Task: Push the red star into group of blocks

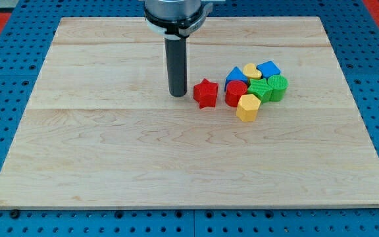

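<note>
The red star (205,93) lies on the wooden board (143,158), right of centre. My tip (177,95) stands just to the star's left, a small gap apart. To the star's right is a tight group of blocks: a red block (235,93) nearest the star, a yellow hexagon (248,107) at the group's bottom, a blue block (235,76), a yellow block (252,70), a second blue block (268,69), a green star-like block (261,89) and a green round block (277,86). A narrow gap separates the star from the red block.
The board lies on a blue perforated table (5,72). The arm's body (176,13) hangs over the board's top edge.
</note>
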Motion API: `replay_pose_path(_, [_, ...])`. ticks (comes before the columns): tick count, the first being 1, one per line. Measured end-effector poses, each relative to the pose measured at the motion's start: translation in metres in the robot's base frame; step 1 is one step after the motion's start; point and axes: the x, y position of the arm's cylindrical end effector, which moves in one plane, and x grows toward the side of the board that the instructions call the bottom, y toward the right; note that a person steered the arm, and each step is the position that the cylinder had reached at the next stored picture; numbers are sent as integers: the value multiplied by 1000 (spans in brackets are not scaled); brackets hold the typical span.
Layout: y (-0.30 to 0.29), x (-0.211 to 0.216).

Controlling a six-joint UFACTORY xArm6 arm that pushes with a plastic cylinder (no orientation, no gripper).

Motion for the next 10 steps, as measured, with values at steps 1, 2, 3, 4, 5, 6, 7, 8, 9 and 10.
replay_pose_path(1, [3,0])
replay_pose_path(2, [36,0])
replay_pose_path(3, [40,18])
replay_pose_path(4, [41,30])
replay_pose_path(5, [55,30])
replay_pose_path(6, [67,30])
replay_pose_path(7, [84,30])
replay_pose_path(8, [89,30])
replay_pose_path(9, [79,30])
replay_pose_path(10, [58,40])
